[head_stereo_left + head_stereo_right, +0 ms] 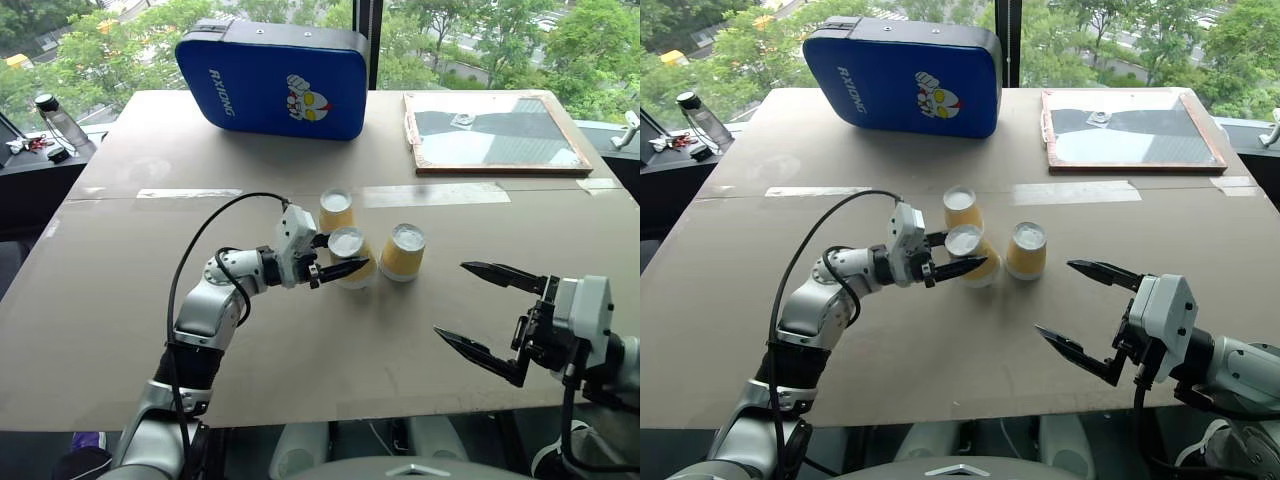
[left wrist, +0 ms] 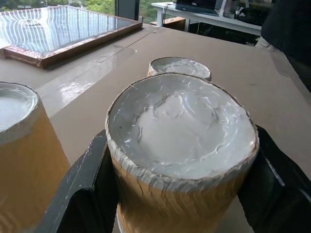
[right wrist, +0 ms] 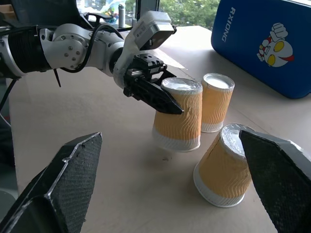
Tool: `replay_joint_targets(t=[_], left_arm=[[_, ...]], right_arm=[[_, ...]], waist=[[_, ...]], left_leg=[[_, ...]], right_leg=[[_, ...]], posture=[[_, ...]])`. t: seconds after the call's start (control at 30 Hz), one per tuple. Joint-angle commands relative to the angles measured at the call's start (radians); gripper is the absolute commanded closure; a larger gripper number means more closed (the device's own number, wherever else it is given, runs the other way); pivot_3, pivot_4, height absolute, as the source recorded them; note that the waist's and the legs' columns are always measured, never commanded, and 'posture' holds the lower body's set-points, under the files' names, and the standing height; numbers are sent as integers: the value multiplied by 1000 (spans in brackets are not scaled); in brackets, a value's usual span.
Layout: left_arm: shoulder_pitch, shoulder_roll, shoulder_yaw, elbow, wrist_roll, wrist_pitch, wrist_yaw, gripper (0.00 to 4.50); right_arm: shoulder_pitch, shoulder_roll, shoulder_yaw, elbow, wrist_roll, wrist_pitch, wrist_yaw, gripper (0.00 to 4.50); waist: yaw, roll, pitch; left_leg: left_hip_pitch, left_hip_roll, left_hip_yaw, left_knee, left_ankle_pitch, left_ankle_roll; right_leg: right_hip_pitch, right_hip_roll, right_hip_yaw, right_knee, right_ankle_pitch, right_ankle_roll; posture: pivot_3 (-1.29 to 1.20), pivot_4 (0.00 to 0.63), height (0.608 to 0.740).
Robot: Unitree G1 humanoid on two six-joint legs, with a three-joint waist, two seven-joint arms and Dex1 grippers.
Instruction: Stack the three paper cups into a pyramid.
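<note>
**Three cups upside down, one already in the left gripper's grasp**

Three paper cups sit close together near the middle of the table, all inverted with their white bases up and rims down. The middle cup is the one being handled: the left gripper has its two black fingers pressed against the cup's sides just under the base, reaching in level from the robot's left. In the right wrist view this cup appears slightly raised off the cardboard, with a sliver of shadow under its rim, though that is hard to confirm. Gripping high on the narrow end probably leaves the wide rim free to land on other cups.

The far cup stands just behind the held one, and the right-hand cup stands just beside it, upright. No pyramid exists yet; a base pair would still need to be set side by side, so the job looks to be at an early stage.

The right gripper hovers near the table's front edge, well apart from the cups, its fingers spread wide and holding nothing, likely waiting to steady or take a cup.

Farther back lie a blue padded case and a framed board.
</note>
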Motion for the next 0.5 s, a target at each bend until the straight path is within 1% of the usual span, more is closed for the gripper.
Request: replay_joint_targets(t=[0.03,0.23,0.5], left_arm=[[-42,-23,-14,25,33,-42,6,1949],[-66,-44,-28,59,57,-35,8,1949],[-89,-46,-39,77,78,-23,17,1949]], right_arm=[[33,-2,-51,-47,4,-13,-18,0],[118,17,-105,-47,-18,-33,-24,0],[156,30,-113,-47,-31,-48,-27,0]], waist=[[1,0,0],[1,0,0],[1,-1,0]], left_leg=[[0,0,0,0,0,0],[0,0,0,1,0,0],[0,0,0,1,0,0]], right_leg=[[0,0,0,0,0,0],[0,0,0,0,0,1],[0,0,0,0,0,1]], posture=[[0,150,740],[0,150,740],[0,150,740]])
